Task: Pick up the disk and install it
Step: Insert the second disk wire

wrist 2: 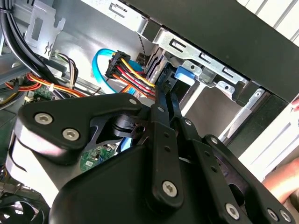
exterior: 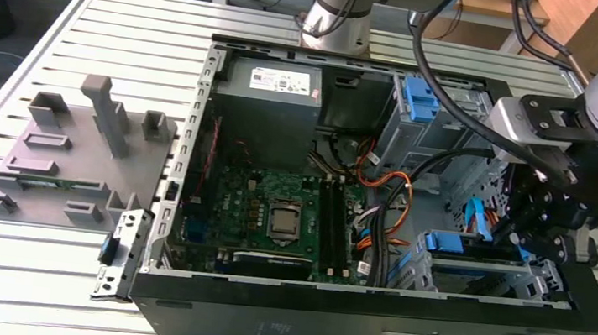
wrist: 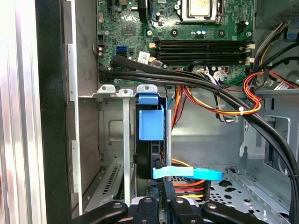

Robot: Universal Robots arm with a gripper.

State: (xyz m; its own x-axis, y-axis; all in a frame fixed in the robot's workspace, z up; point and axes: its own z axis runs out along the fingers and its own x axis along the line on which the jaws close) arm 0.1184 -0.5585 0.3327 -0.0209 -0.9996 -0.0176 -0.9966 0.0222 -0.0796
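Note:
The disk (wrist: 151, 124) stands on edge in a slot of the drive cage (wrist: 112, 126) at the case's front corner, its blue rail and tab facing out. In the exterior view its blue rail (exterior: 468, 246) shows low on the exterior view's right, inside the open computer case (exterior: 373, 311). My gripper (wrist: 164, 170) reaches down into that cage. Its fingers lie close together with the tips at the disk's near edge. In the second wrist view the narrow gripper (wrist 2: 164, 88) points at the blue tab (wrist 2: 185, 73). Whether the tips pinch the disk I cannot tell.
A blue data cable (wrist: 187, 173) and red-yellow power wires (wrist: 219, 105) run beside the slot. The motherboard (exterior: 271, 215), a grey power supply (exterior: 272, 88) and a blue bracket (exterior: 420, 97) fill the case. A grey fixture (exterior: 64, 149) lies on the table. A hand (wrist 2: 285, 179) shows outside the case.

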